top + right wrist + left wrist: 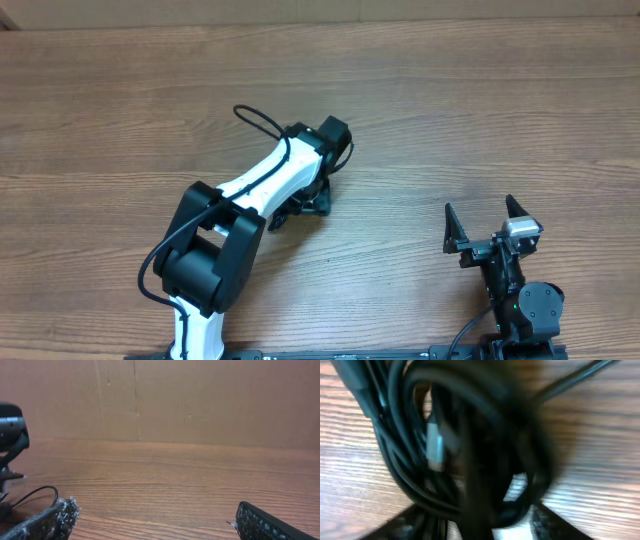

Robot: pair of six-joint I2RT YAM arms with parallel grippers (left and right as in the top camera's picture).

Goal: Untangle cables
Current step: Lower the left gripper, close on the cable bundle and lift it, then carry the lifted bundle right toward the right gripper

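Observation:
The cables [405, 460] fill the left wrist view as a blurred tangle of thin black cords on the wood, with a silvery plug [435, 447] among them. My left gripper [475, 522] is down over the bundle, one finger on each side and several cords between them. Pale table still shows beside the right finger [555, 525]. From overhead the left gripper [305, 200] hides most of the cables [288, 213]. My right gripper [480, 215] stands open near the front right, nothing between its fingers [50, 520], well away from the bundle.
A thin black loop [35, 494] lies on the table at the left of the right wrist view, below the left arm's head [10, 425]. A brown wall [200, 400] closes the far side. Bare wooden table [480, 110] spreads to the right and back.

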